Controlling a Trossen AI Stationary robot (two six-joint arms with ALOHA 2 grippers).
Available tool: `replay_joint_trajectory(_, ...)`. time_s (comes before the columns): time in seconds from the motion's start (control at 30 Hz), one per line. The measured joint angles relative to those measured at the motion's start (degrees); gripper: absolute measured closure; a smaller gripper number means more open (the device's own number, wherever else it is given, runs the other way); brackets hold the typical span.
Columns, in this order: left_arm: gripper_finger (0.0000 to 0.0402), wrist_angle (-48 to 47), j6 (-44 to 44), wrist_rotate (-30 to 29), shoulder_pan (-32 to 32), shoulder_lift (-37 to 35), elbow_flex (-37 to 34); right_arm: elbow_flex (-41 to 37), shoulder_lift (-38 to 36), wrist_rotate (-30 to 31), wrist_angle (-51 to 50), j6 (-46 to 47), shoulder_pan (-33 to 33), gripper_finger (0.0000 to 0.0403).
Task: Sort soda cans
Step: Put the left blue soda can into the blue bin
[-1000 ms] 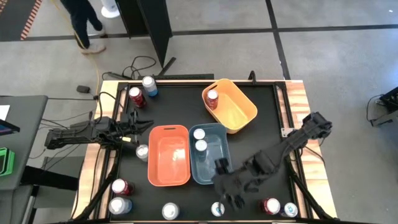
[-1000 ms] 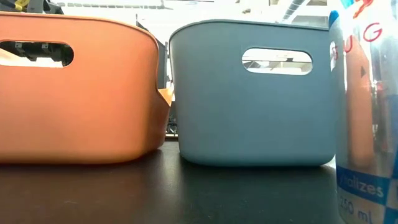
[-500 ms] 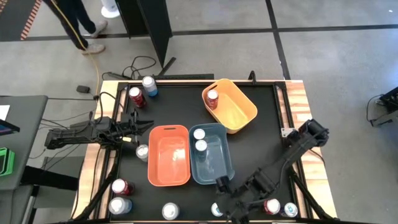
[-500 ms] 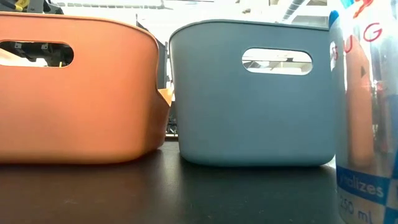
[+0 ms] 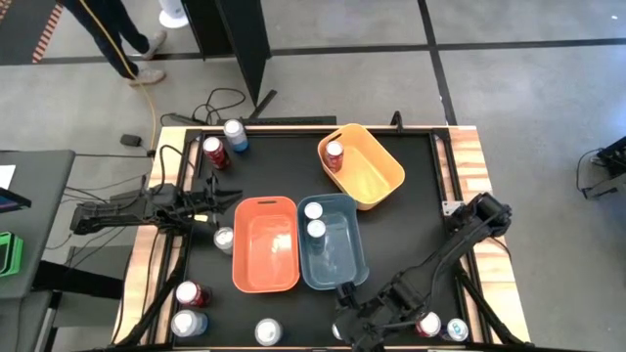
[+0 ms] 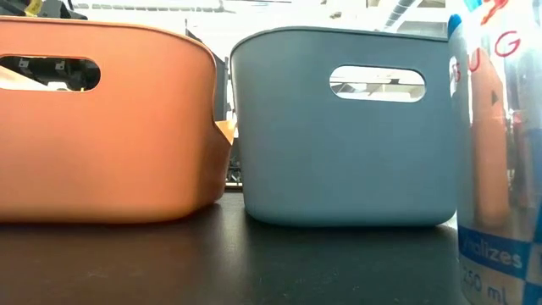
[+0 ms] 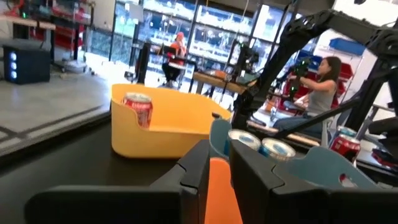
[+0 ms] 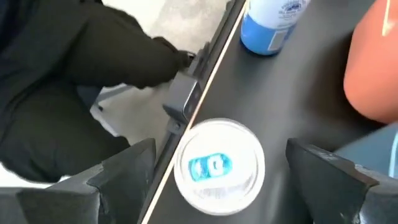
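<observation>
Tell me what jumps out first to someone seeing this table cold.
Three rectangular plastic bins cluster mid-table: an empty orange bin beside a blue bin holding two silver-topped cans, and a yellow bin behind with one red can. At the near edge, the right pincer stands open around a silver-white, blue-marked can; the left pincer waits by the left edge.

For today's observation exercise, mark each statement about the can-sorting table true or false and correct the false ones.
1. The yellow bin holds one red can. True.
2. The blue bin holds no cans. False: two silver-topped cans stand in it.
3. The orange bin stands beside the blue bin. True.
4. The right gripper is shut on a can. False: it is open, fingers either side of a blue-labelled can.
</observation>
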Motion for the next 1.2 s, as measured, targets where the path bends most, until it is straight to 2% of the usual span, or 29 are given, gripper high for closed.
replay_joint_trajectory(0.53, 0.0343, -1.1, -1.8, 0.0, -0.1, 0.2, 0.0, 0.0, 4.6, -3.7, -0.5, 0.0, 0.0, 0.0042)
replay_joint_trajectory(1.03, 0.0343, -2.5, -3.0, 0.0, -0.1, 0.2, 0.0, 0.0, 4.6, -4.2, 0.4, 0.7, -0.9, 0.0133)
replay_joint_trajectory(1.2, 0.0343, -2.8, -3.2, 0.0, -0.1, 0.2, 0.0, 0.0, 4.2, -4.4, 0.2, 0.7, -1.3, 0.0176)
